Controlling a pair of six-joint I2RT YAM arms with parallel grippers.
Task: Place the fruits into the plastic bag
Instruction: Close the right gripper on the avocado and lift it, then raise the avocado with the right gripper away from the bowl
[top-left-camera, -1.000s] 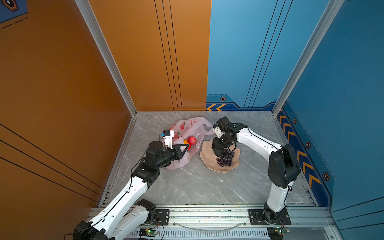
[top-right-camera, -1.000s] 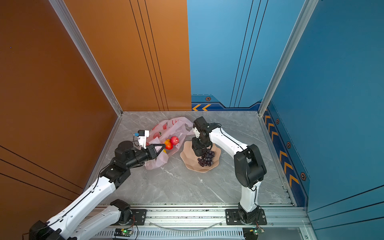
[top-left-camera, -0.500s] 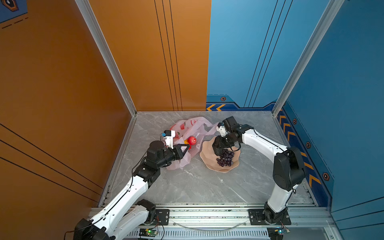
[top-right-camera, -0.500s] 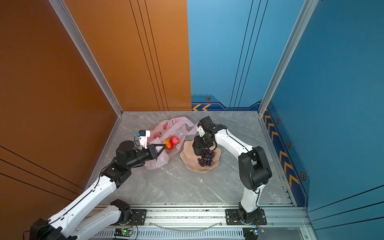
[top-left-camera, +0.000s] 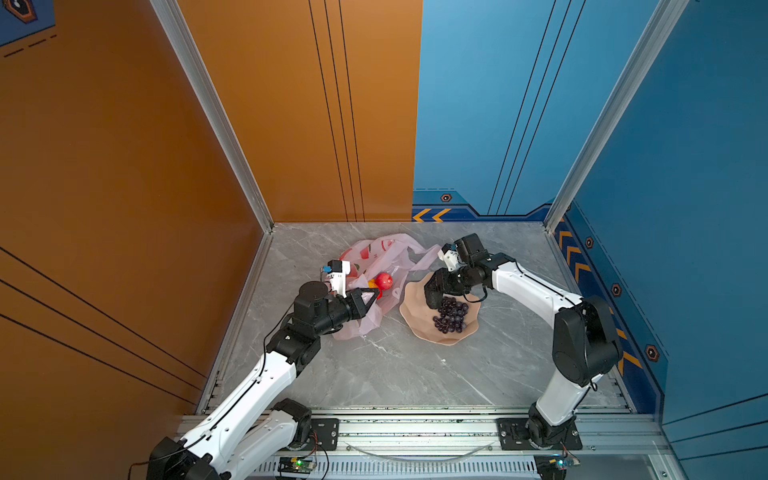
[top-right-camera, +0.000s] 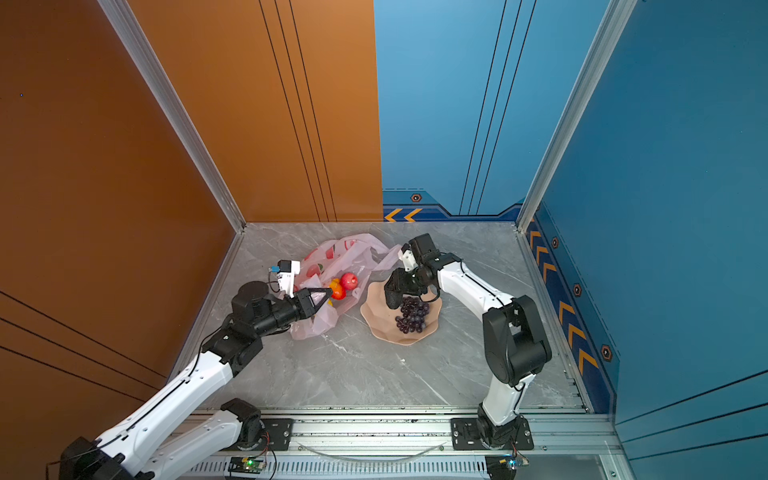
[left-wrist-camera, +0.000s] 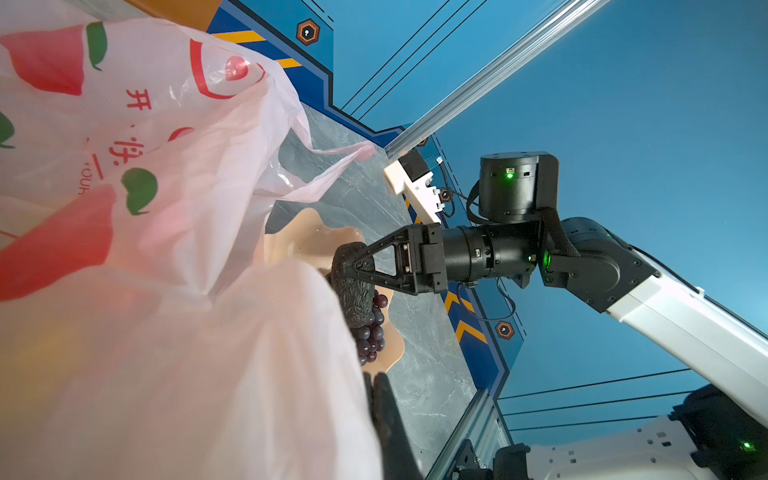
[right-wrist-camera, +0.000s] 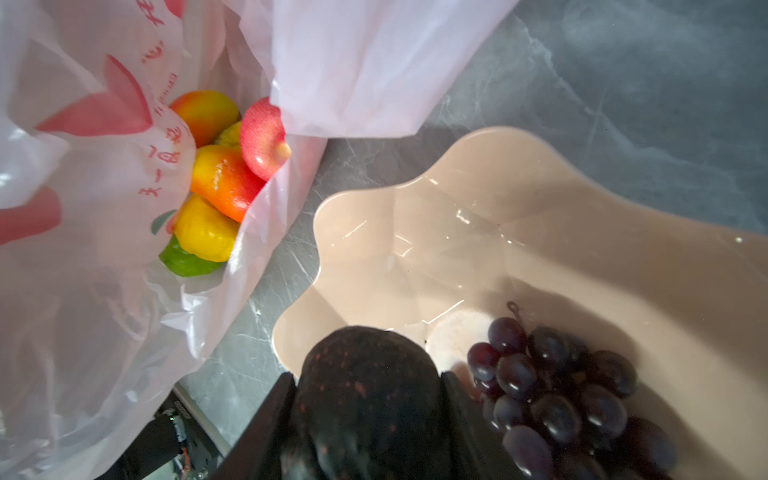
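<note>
The pale-pink plastic bag (top-left-camera: 376, 255) (top-right-camera: 332, 255) lies at the back left, its mouth facing the bowl. My left gripper (top-left-camera: 372, 296) (top-right-camera: 325, 294) is shut on the bag's near edge (left-wrist-camera: 291, 332) and holds it up. Inside the bag lie a red apple (right-wrist-camera: 262, 137) (top-left-camera: 384, 281), an orange-red fruit (right-wrist-camera: 224, 178), a yellow one (right-wrist-camera: 205, 228) and a green one (right-wrist-camera: 187, 262). My right gripper (right-wrist-camera: 368, 415) (top-left-camera: 432, 293) is shut on the dark avocado (right-wrist-camera: 365, 386) (left-wrist-camera: 353, 286), over the left rim of the bowl. The purple grape bunch (top-left-camera: 451, 316) (right-wrist-camera: 561, 395) lies in the bowl.
The peach scalloped bowl (top-left-camera: 419, 322) (top-right-camera: 378, 322) (right-wrist-camera: 540, 199) stands right beside the bag on the grey marble floor (top-left-camera: 395, 365). Orange and blue walls close in the back and both sides. A metal rail (top-left-camera: 415, 424) runs along the front.
My right arm's wrist and elbow have swung to the right while its gripper stayed over the bowl's left rim with the avocado. The left arm and the bag have not moved.
</note>
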